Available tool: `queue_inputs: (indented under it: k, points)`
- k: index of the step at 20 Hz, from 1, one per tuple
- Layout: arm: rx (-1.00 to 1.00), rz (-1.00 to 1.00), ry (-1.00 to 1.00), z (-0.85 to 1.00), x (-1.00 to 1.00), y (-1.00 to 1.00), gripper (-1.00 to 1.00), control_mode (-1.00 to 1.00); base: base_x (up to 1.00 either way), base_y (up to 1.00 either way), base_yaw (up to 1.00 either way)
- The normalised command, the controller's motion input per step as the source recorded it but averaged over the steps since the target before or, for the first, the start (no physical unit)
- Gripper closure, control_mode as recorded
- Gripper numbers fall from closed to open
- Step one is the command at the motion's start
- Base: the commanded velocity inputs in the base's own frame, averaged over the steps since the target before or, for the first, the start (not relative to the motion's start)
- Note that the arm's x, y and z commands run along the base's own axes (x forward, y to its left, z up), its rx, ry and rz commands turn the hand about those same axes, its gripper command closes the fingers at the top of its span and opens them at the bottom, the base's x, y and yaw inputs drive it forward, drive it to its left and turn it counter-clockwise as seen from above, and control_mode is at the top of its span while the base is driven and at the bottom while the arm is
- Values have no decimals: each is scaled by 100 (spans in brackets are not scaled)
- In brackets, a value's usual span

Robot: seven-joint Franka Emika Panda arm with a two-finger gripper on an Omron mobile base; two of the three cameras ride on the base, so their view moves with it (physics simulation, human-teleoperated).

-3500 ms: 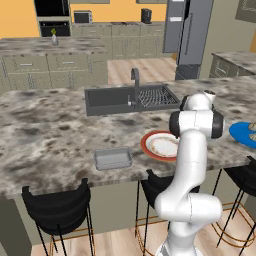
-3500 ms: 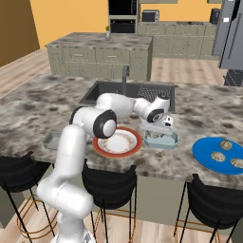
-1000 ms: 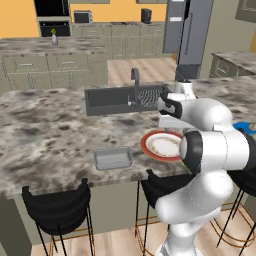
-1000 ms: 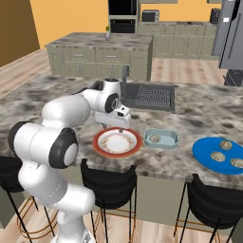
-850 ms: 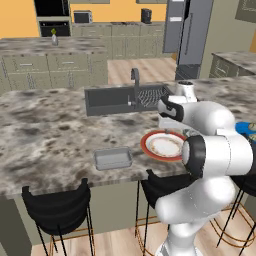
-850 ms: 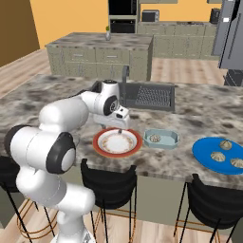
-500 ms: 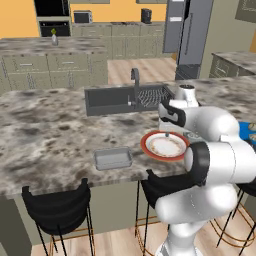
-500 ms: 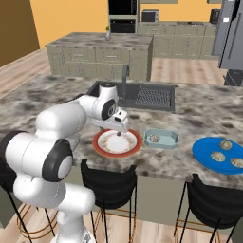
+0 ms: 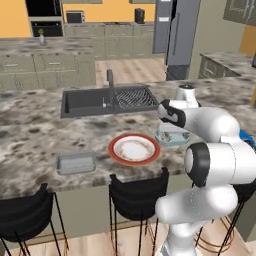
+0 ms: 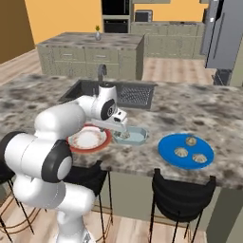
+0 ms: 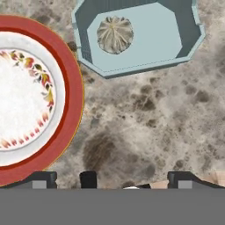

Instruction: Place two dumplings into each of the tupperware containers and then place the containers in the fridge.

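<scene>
In the hand view the gripper [image 11: 132, 178] looked down on bare stone, with its two dark tips standing wide apart at the bottom edge and nothing between them. At the top of that view lay one tupperware container [image 11: 189, 35], pale blue, and a single dumpling [image 11: 115, 34] rested in its left half. The plate [image 11: 72, 88] with the red rim filled the left side; it lay near the container and did not touch it.

In the right base view, the container sat in the middle of the frame, partly behind the hand. To its right was a flat blue dish [image 10: 166, 147] that carried three more dumplings [image 10: 191, 141]. The second container [image 9: 76, 162] lay in the left part of the left base view, near the counter edge and well apart from the blue dish. The fridge [image 9: 175, 32] stood at the top of that view, doors closed.

The step in hand was probably to fetch the next dumpling. To do it well, the arm should swing across to the blue dish, come down straight over one dumpling with the jaws on both sides of it, and close gently, since such a small lump may slip or squash. The free right half of the container is the better place to drop it.
</scene>
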Motion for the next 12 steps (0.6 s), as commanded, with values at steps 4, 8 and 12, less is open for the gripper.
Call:
queue_inputs:
  k: [4,8,12]
  points:
    - [0,0,0,0,0,0,-100,100,11,-55,0]
    - [0,0,0,0,0,0,-100,100,21,-45,0]
    - [0,0,0,0,0,0,-100,100,30,-38,0]
